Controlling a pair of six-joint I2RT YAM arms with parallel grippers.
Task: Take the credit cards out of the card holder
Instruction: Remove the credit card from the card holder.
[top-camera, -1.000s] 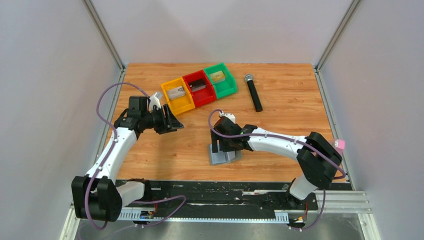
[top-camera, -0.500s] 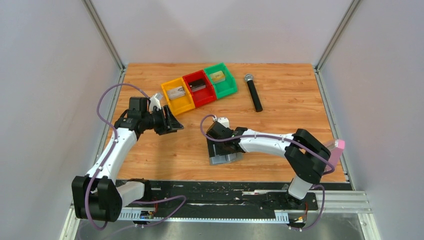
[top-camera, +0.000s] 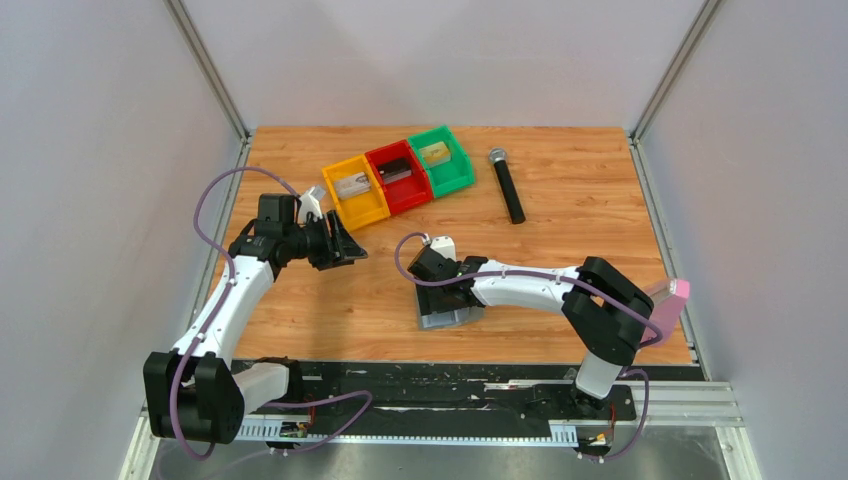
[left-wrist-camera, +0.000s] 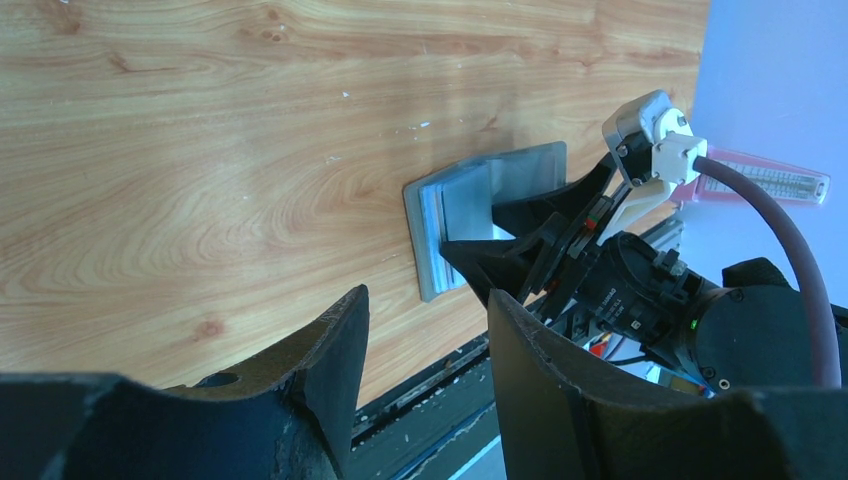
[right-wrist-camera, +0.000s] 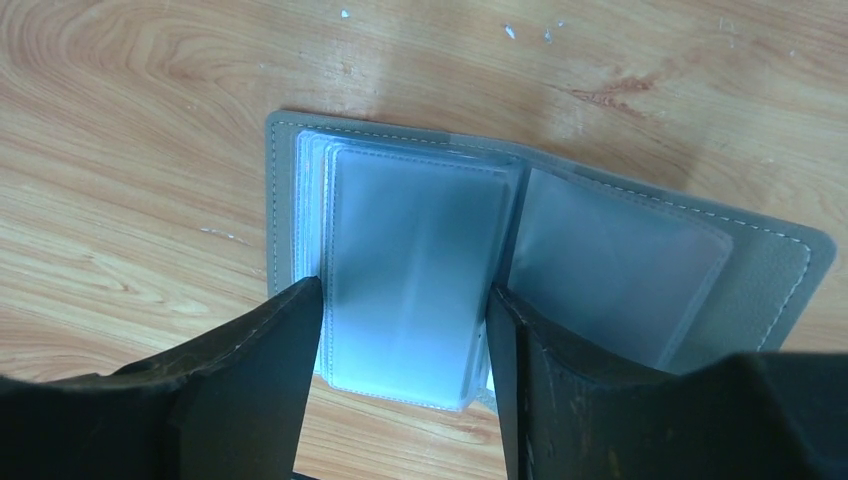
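Note:
The card holder (top-camera: 447, 318) lies open on the wood near the front edge, its grey cover (right-wrist-camera: 770, 280) spread flat with frosted plastic sleeves (right-wrist-camera: 410, 250) on top. My right gripper (top-camera: 440, 290) is down on it, jaws (right-wrist-camera: 405, 290) closing on the two side edges of the left sleeve stack. No card shows through those sleeves. One credit card each lies in three bins: silvery (top-camera: 352, 186), dark grey (top-camera: 397, 171) and tan-gold (top-camera: 435, 152). My left gripper (top-camera: 350, 247) hovers open and empty at the left; its wrist view (left-wrist-camera: 428, 300) shows the card holder (left-wrist-camera: 470, 200) beyond.
The yellow bin (top-camera: 366, 213), red bin (top-camera: 410, 198) and green bin (top-camera: 458, 176) stand in a row at the back. A black microphone (top-camera: 507, 186) lies to their right. A black rail runs along the table's near edge (top-camera: 440, 375).
My right gripper has lowered a little over the card holder and its jaws have narrowed onto the sleeve stack. The left arm has stayed still.

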